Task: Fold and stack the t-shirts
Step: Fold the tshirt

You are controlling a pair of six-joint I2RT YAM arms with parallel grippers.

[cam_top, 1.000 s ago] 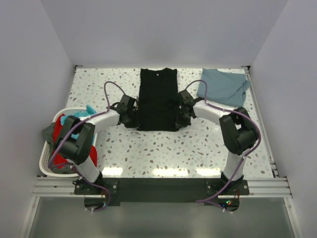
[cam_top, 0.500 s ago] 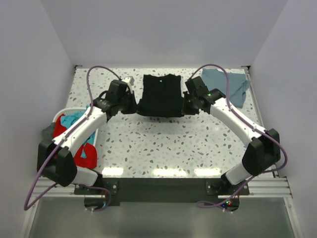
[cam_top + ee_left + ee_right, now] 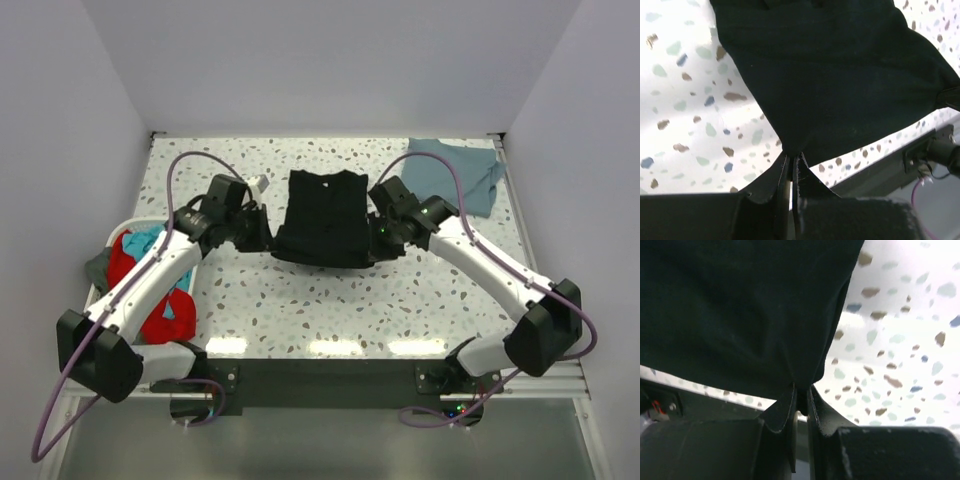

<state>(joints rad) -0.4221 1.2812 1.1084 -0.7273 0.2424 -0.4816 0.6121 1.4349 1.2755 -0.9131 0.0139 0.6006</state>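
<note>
Sitting at left edge: a white laundry basket (image 3: 128, 226), seen from above, with red and teal cloth in it; the left arm crosses over it and hides much of its rim.
Left hand (image 3: 262, 232): left of centre in the overhead view, at the black shirt's left corner. In its wrist view the hand (image 3: 791, 160) has its fingers pressed together on a gathered point of black cloth; the fingers themselves are in plain view in front of the fabric.
Black t-shirt (image 3: 325, 215): centre of the overhead view, strung between the two hands. Its far end lies on the tabletop (image 3: 330, 300), while its near edge is raised and sags in the middle. Folds and collar are too dark to make out. It fills the upper part of the left wrist view (image 3: 830, 75) and the upper left of the right wrist view (image 3: 740, 305), cut off by the frame edges in both.
Right hand (image 3: 378, 235): right of centre, at the shirt's right corner. Seen close, the hand (image 3: 801, 390) pinches a bunched point of the black cloth.
Slate-blue t-shirt (image 3: 455, 172): upper right of the overhead view, lying rumpled on the tabletop, well apart from the black one; the right arm's cable crosses in front of it.
</note>
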